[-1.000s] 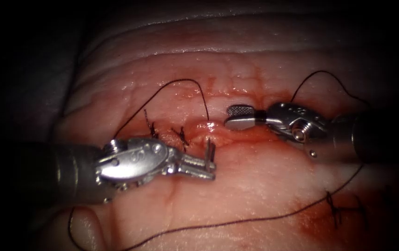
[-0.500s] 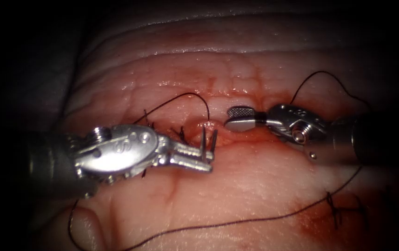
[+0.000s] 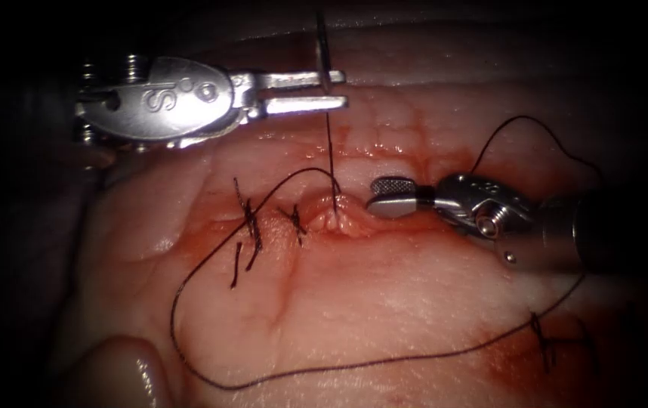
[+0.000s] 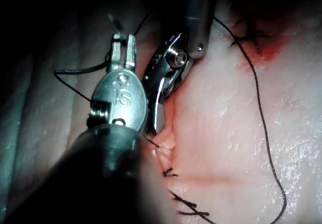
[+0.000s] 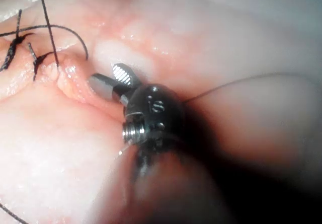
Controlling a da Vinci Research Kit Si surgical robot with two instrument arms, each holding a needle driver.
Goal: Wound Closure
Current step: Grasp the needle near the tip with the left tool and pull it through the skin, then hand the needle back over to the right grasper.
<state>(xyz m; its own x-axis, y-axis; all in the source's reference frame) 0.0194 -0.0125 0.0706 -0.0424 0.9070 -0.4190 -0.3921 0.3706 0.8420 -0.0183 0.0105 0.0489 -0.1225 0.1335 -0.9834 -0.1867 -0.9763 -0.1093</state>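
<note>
My left tool (image 3: 331,88) is raised over the far part of the tissue (image 3: 384,302), shut on the curved needle (image 3: 319,41) near its tip. The needle is out of the tissue and its body rises above the jaws. Thread (image 3: 329,151) runs straight down from it into the raised lip of the cut (image 3: 337,211). My right tool (image 3: 386,193) rests at the cut just right of that spot, open, holding nothing. In the left wrist view the left tool (image 4: 124,45) sits beside the right tool (image 4: 166,78). The right wrist view has the open right tool (image 5: 111,80) near the thread (image 5: 48,22).
Two tied stitches (image 3: 248,219) (image 3: 296,224) with cut ends lie left of the needle's exit. Another stitch (image 3: 544,340) sits at the lower right in red fluid (image 3: 505,355). Slack thread (image 3: 339,369) curves across the near tissue, and another loop (image 3: 524,119) arches over the right tool.
The left tool drew the needle out of the tissue and lifted it up and away, pulling thread through. The slack thread at the left has shifted. The right tool stayed in place.
</note>
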